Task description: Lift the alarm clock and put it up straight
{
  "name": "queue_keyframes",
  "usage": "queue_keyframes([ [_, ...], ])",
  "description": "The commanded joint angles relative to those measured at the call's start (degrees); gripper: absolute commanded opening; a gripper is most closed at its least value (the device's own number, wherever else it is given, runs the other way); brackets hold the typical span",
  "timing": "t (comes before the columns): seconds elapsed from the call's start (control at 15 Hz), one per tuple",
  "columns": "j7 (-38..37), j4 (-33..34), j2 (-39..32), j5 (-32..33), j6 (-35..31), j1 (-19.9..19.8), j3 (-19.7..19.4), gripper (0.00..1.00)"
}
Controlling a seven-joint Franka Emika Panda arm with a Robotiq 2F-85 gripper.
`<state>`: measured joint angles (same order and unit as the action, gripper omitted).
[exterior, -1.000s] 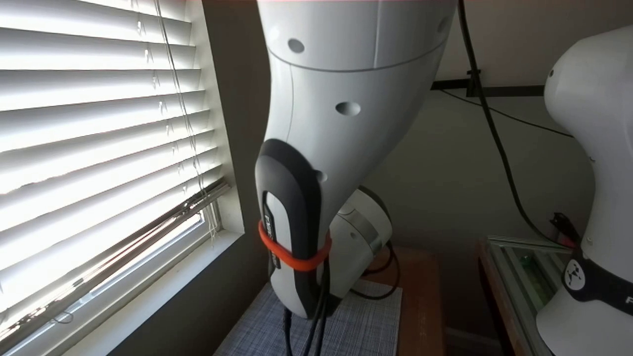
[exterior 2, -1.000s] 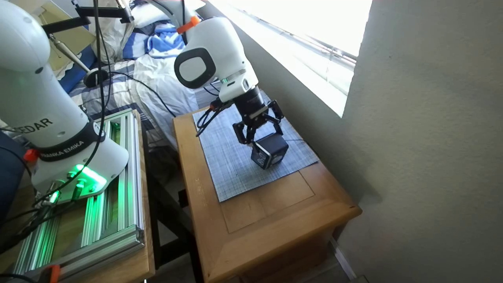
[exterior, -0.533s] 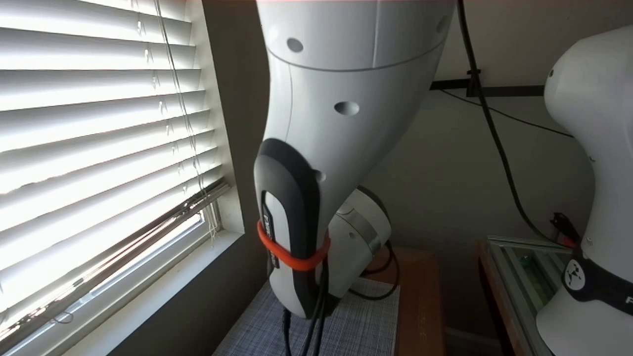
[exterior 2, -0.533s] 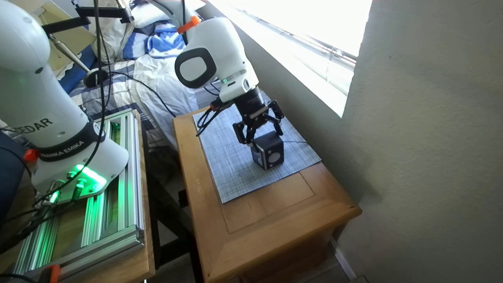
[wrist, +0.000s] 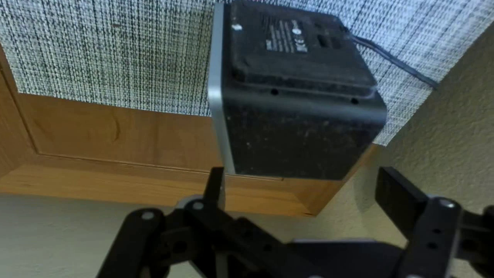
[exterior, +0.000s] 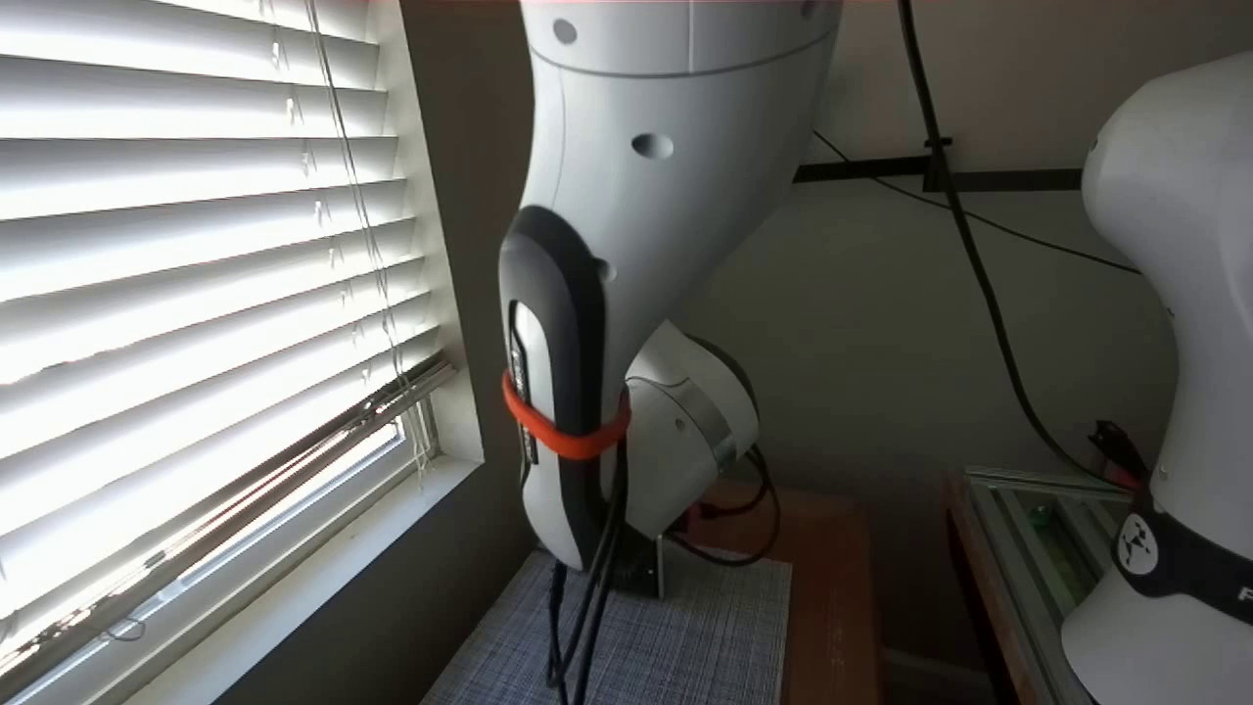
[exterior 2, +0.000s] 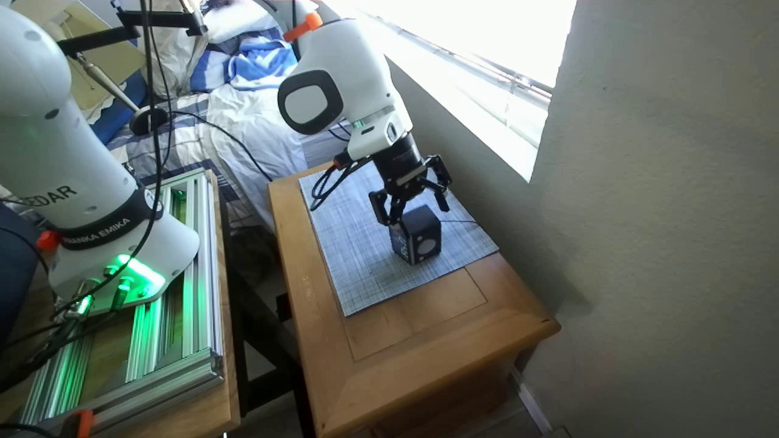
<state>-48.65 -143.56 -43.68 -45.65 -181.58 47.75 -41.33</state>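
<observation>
Wrist view shows the alarm clock (wrist: 299, 90) resting on the woven mat (wrist: 115, 65), with a printed label (wrist: 285, 36) on a face turned toward the camera. Such print usually goes underneath, so the clock probably lies on its side, and the pale disc (exterior 2: 427, 246) seen in an exterior view may mark its top. If so, standing it straight is not yet done. It sits toward the end of the mat farther from the bed (exterior 2: 261, 115). The mat likely spares the wooden table (exterior 2: 420, 322) from scratches and gives the clock some grip while it is tipped. A cord (wrist: 391, 59) leads off toward the wall (wrist: 447, 123), perhaps for power, and could tug during a turn.

The gripper (wrist: 301, 181) is spread wide and pinches nothing. One finger comes close to the clock's pale-edged corner, though whether they touch is unclear; the opposite finger is apart from it. That spread seems meant to let both fingers straddle the clock. An orange band (exterior: 573, 443) seems to hold cables (exterior: 615, 514) against the arm (exterior: 666, 215), presumably so they don't sweep the mat.

As for containers, I can make out none; anything inside the table is hidden.
</observation>
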Motion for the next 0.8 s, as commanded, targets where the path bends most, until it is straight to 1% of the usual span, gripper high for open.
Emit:
queue_keyframes([
  [0.0, 5.15, -0.22, 9.68, 4.14, 0.41, -9.73, 3.63, 1.00],
  [0.13, 8.00, 0.03, 13.71, 6.08, 1.42, -15.93, 6.62, 1.00],
  [0.2, 9.71, 0.17, 16.03, 7.21, 2.22, -19.94, 8.90, 1.00],
  [0.27, 12.43, 0.55, 17.43, 6.19, 3.57, -22.64, 10.48, 1.00],
  [0.33, 12.93, 0.56, 19.33, 8.46, 4.47, -27.23, 13.20, 1.00],
  [0.53, 16.60, 1.77, 23.07, 9.99, 11.23, -38.66, 20.43, 1.00],
  [0.6, 21.47, 3.07, 22.86, 5.72, 14.40, -40.95, 22.08, 1.00],
  [0.73, 25.72, 4.86, 22.91, 3.76, 21.09, -46.12, 25.01, 1.00],
])
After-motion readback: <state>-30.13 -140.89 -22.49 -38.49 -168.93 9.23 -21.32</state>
